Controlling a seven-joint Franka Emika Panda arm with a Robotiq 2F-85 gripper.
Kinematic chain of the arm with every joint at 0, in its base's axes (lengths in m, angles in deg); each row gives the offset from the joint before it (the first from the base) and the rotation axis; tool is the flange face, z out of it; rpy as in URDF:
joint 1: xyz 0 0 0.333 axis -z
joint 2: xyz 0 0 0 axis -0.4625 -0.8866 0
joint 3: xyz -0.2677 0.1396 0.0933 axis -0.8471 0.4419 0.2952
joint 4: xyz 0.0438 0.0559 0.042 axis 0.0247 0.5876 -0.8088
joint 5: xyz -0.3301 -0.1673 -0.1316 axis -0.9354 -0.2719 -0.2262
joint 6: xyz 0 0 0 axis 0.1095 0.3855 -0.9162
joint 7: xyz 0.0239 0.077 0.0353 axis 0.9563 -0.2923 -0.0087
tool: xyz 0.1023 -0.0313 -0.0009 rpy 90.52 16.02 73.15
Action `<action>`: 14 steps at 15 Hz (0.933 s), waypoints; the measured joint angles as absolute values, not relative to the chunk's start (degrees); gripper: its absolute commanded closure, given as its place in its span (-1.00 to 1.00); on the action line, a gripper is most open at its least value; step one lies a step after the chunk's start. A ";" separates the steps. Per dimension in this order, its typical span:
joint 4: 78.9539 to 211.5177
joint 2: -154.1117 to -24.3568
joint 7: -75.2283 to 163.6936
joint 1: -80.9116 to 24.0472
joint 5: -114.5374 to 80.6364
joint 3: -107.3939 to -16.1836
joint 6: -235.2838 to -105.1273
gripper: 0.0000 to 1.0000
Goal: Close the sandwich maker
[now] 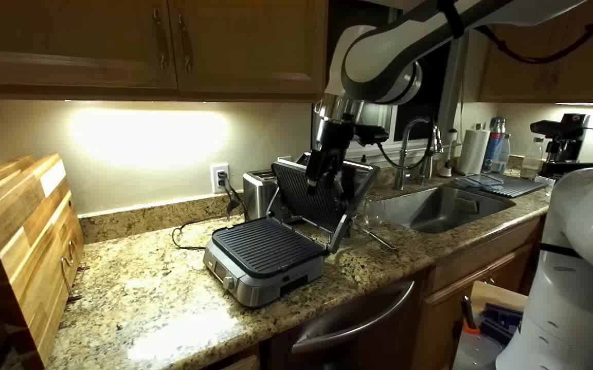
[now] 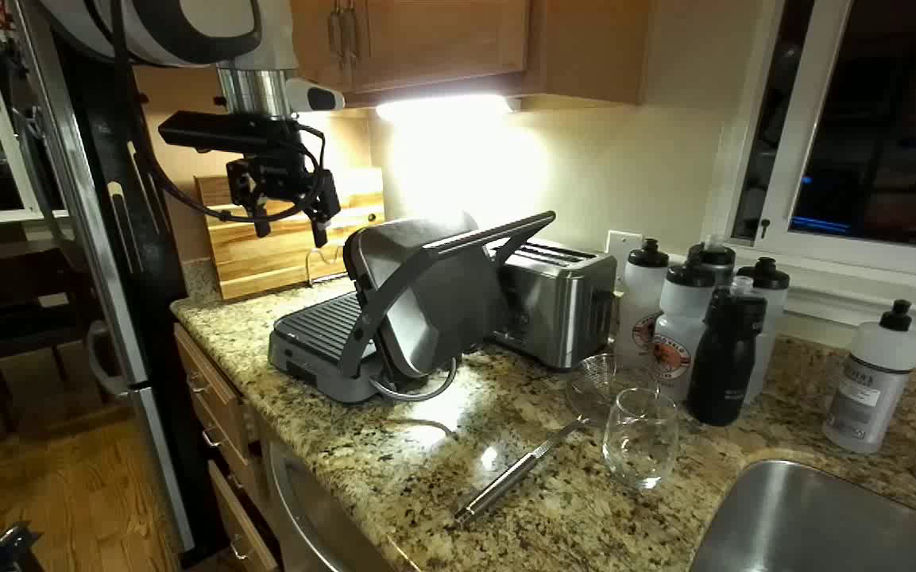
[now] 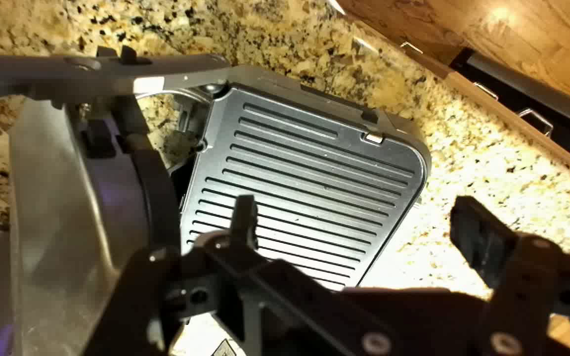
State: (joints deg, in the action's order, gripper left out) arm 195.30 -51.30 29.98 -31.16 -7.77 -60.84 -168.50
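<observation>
A robot gripper [image 2: 291,230], fingers [image 3: 477,237] spread wide and empty, hangs above the gaping sandwich maker [image 1: 270,246] on a kitchen countertop [image 1: 137,288], apparently at the approach stage; the next move likely calls for getting behind the raised lid [image 2: 450,302] to swing it down

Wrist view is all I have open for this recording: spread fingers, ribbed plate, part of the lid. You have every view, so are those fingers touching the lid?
Observer: No. In an exterior view, background shows between the fingers and the raised lid.
Operator: What's out of my frame on the lid's outer side?
Observer: The handle bar, on the side away from the fingers.
Operator: Anything breakable nearby?
Observer: A clear glass stands on the counter, apart from the lid.
</observation>
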 measured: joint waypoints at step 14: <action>195.22 -51.31 30.01 -30.57 -9.24 -60.59 -168.31 -1.00</action>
